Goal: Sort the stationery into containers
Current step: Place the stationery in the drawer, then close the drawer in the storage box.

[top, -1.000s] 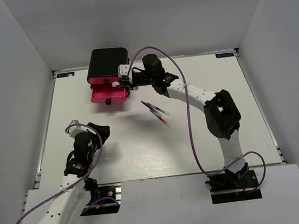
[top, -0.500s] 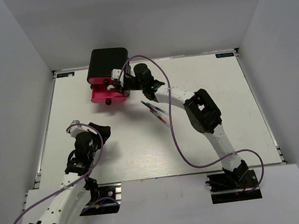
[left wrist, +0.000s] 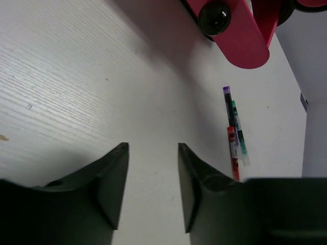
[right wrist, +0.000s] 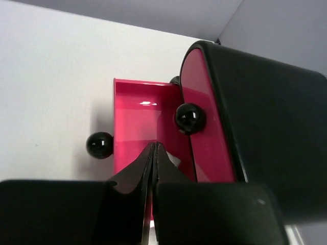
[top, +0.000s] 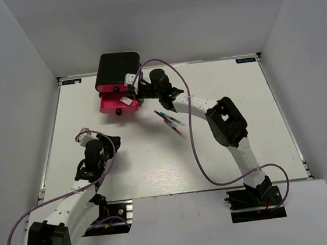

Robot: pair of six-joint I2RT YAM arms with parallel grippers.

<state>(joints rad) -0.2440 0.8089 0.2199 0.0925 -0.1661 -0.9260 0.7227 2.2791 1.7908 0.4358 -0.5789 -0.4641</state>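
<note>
Right claw (right wrist: 154, 145) is pinched shut over the pulled-out pink drawer (right wrist: 134, 130) of the black cabinet (top: 117, 69), nothing visibly in it. Left claw (left wrist: 153, 148) is narrow and empty. Pens (top: 169, 120) lie near the cabinet's right. I'd lift straight up first, clear of the knob (right wrist: 190, 118).

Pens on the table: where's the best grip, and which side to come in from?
Mid-shaft, from straight above, jaws across the long axis. The pens lie flat on the table, bunched side by side, so there's no way in from the side. The purple-tipped pen juts out past the others at its purple end; probably the cleanest place to pinch just one.
</note>
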